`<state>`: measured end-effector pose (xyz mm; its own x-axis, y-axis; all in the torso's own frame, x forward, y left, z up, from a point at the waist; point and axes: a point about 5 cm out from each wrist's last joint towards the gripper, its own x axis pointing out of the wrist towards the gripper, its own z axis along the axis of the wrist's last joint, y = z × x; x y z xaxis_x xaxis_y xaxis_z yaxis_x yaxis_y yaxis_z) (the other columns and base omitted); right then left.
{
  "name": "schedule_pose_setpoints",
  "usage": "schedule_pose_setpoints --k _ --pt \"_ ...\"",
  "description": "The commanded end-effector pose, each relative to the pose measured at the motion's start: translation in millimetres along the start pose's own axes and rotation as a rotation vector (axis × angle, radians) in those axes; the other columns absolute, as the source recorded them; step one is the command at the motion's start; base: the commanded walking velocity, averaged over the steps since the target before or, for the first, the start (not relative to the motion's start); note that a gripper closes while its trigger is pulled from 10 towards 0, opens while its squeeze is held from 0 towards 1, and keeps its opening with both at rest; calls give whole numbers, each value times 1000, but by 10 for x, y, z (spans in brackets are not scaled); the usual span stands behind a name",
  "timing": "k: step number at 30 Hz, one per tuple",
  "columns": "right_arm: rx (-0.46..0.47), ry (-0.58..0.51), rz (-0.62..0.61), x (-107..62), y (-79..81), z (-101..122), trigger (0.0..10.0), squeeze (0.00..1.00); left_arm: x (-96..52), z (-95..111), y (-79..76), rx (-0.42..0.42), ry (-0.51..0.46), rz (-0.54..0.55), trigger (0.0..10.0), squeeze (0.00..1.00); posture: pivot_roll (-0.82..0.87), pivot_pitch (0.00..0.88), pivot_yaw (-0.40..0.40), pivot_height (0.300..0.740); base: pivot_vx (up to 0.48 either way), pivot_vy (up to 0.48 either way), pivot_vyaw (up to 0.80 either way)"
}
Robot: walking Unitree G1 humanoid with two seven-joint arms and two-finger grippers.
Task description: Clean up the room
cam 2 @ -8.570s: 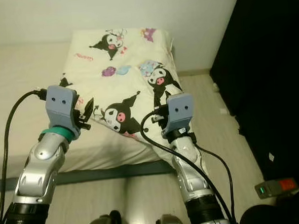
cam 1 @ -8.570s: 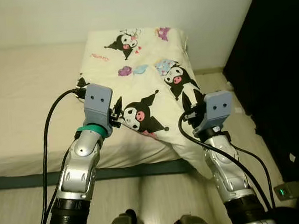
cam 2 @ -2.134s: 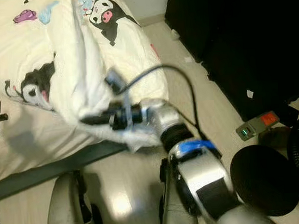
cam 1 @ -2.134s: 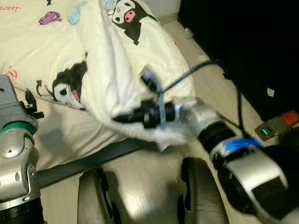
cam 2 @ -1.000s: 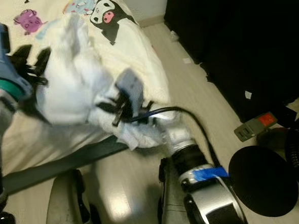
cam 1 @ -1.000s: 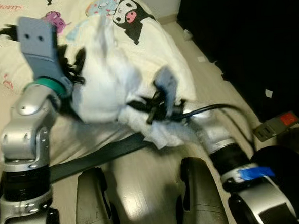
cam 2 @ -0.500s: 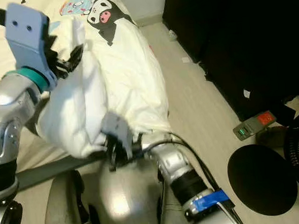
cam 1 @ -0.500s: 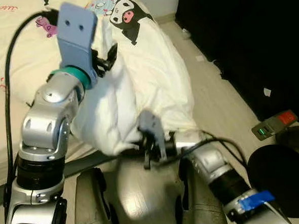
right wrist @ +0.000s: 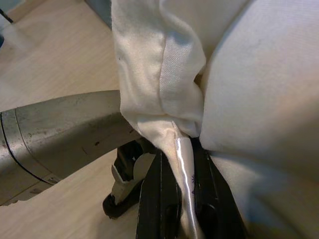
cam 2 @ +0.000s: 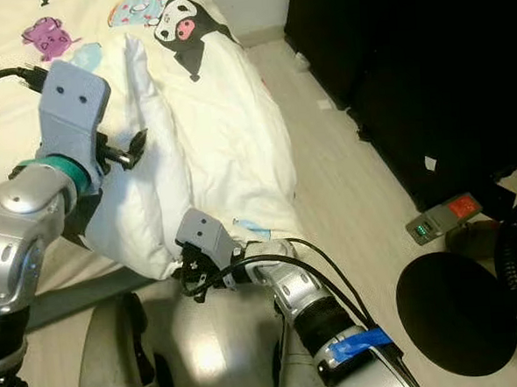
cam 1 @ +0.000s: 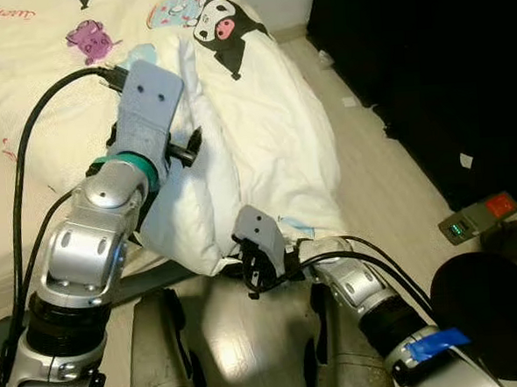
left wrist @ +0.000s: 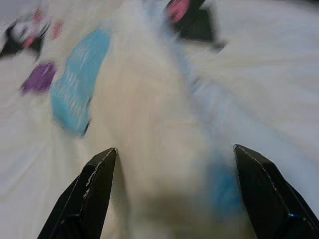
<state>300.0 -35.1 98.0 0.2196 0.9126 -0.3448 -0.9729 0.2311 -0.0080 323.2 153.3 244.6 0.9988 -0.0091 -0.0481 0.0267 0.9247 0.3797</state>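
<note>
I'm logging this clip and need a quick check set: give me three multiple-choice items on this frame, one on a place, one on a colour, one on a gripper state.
1. Where does the right gripper sit?
A. at the duvet's low edge by the floor
B. on the pillow
C. at the wall

2. What colour is the band on the left wrist?
A. red
B. teal
C. yellow

3. How are the left gripper's fingers?
A. spread apart over the duvet
B. shut on a cable
C. shut on a sock

Key: A, it pinches a fold just above the floor; B, a teal ring shows; A, its wrist view shows the fingers wide apart.
</note>
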Motion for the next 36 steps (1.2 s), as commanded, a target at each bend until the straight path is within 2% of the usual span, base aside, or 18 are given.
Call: schedule_pose_setpoints --k 1,2,4,5,6,7,8,9,10,11,12,22,24,25,27,29,32,36 --pt "25 19 3 -6 31 -91 10000 0 19 -170 -8 5 72 34 10000 0 51 213 9 524 0 0 0" --pt "32 13 1 -7 25 -88 10000 1000 33 -196 -1 -3 82 53 10000 0 51 213 9 524 0 0 0" --pt "37 9 -2 -3 17 -88 10000 1000 36 -207 3 -6 89 63 10000 0 51 213 9 524 0 0 0" --pt "44 1 7 -6 18 -81 10000 1000 42 -222 10 -8 96 78 9333 0 50 213 10 524 0 0 0" --pt "49 -5 17 -12 23 -71 10000 1000 42 -249 17 -14 108 95 6549 0 46 213 10 524 0 0 0" --pt "49 -5 17 -12 23 -71 10000 1000 42 -249 17 -14 108 95 6549 0 46 213 10 524 0 0 0" --pt "51 -8 26 -18 29 -65 10000 1000 40 -267 21 -18 115 105 5961 0 44 212 9 524 0 0 0" --pt "50 -9 29 -22 31 -60 10000 1000 38 -279 29 -23 120 113 4549 0 44 212 9 524 0 0 0" --pt "50 -9 29 -22 31 -60 10000 1000 38 -279 29 -23 120 113 4549 0 44 212 9 524 0 0 0" --pt "43 -10 21 -26 26 -53 10000 1000 34 -280 45 -32 122 126 3255 0 45 211 9 524 0 0 0" --pt "28 -11 8 -31 17 -44 10000 0 29 -272 74 -45 118 142 0 0 46 211 9 524 0 0 0" --pt "21 -129 -85 -159 -104 195 10000 0 -50 -242 272 -112 82 200 0 0 54 217 9 524 0 0 0" --pt "24 -232 -141 -318 -169 404 10000 0 -120 -261 372 -118 78 211 0 0 57 221 9 524 0 0 0" --pt "24 -232 -141 -318 -169 404 10000 0 -120 -261 372 -118 78 211 0 0 57 221 9 524 0 0 0" --pt "39 -350 -199 -540 -228 618 10000 0 -192 -261 464 -146 63 204 0 0 57 224 11 524 0 0 0" --pt "39 -350 -199 -540 -228 618 10000 0 -192 -261 464 -146 63 204 0 0 57 224 11 524 0 0 0" --pt "44 -480 -255 -953 -250 836 10000 0 -316 -271 581 -229 30 50 0 0 52 227 14 524 0 0 0" --pt "37 -461 -266 -1098 -214 797 10000 0 -401 -276 705 -194 21 -77 0 0 44 227 18 524 0 0 0"
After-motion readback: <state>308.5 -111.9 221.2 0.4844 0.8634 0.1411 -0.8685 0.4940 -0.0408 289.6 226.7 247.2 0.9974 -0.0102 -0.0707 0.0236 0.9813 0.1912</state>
